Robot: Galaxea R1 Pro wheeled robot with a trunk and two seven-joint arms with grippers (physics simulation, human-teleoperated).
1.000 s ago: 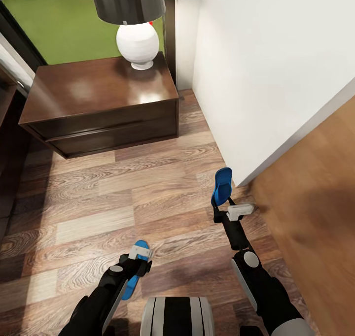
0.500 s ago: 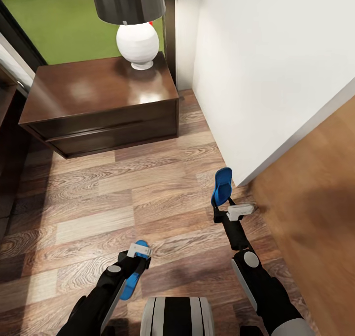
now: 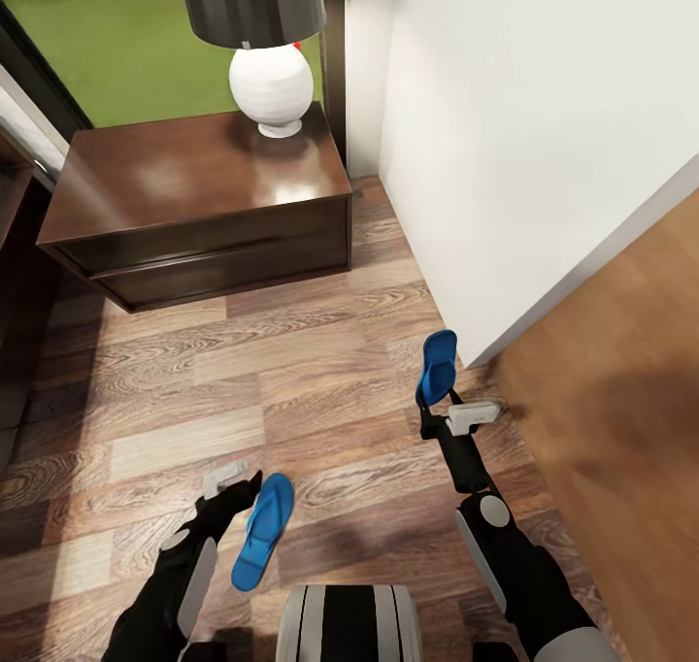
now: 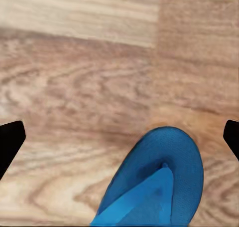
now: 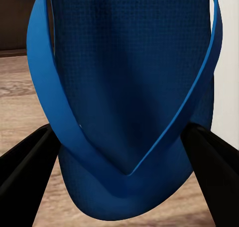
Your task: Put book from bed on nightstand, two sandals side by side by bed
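Note:
One blue sandal (image 3: 264,531) lies flat on the wood-plank floor, just right of my left gripper (image 3: 233,482). That gripper is open, and its two black fingertips (image 4: 10,142) stand wide apart above the floor beside the sandal's toe (image 4: 159,187). My right gripper (image 3: 434,417) is shut on the other blue sandal (image 3: 437,363) and holds it above the floor close to the white wall's corner. In the right wrist view that sandal (image 5: 129,87) sits between the fingers (image 5: 25,182). The dark-brown nightstand (image 3: 194,196) stands ahead at the left. The book is out of view.
A white lamp (image 3: 272,84) with a dark shade stands on the nightstand's back right corner. A white wall (image 3: 524,138) juts in on the right, ending at a corner beside the held sandal. A dark wooden frame (image 3: 12,351) runs along the left edge. Open floor lies between.
My left gripper has opened and let go of its sandal, which now lies flat on the floor. The gripper has shifted left of it. The right arm has not moved.

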